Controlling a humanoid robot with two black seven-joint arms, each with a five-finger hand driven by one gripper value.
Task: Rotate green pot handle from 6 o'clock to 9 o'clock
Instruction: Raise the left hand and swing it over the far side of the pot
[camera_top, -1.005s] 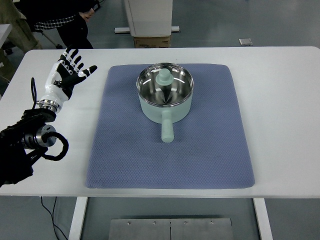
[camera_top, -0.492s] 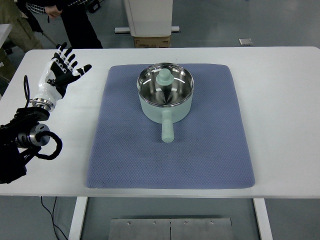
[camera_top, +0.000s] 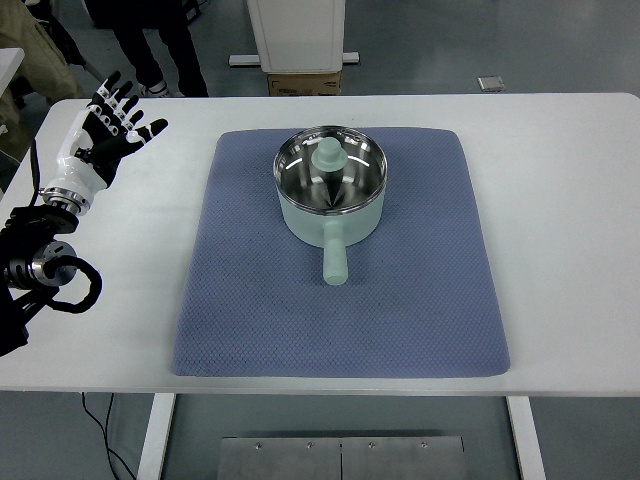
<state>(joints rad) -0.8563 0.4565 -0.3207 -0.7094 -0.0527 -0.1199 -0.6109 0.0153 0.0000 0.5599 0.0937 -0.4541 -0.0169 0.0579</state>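
A pale green pot (camera_top: 331, 195) with a steel-rimmed lid and a green knob (camera_top: 328, 154) stands on the blue mat (camera_top: 250, 300), toward the mat's far side. Its green handle (camera_top: 334, 259) points toward me, at 6 o'clock. My left hand (camera_top: 103, 127) is over the white table at the far left, well clear of the pot, fingers spread and empty. The right arm is out of view.
The white table (camera_top: 560, 200) surrounds the mat. A black cable loop (camera_top: 62, 290) hangs by my left forearm. A person's legs (camera_top: 165, 50) stand beyond the table's far left edge. A white cabinet and cardboard box (camera_top: 303, 82) sit behind the table.
My left hand has drawn back to the left and farther away from the pot. The person behind the table has shifted. The pot has not moved.
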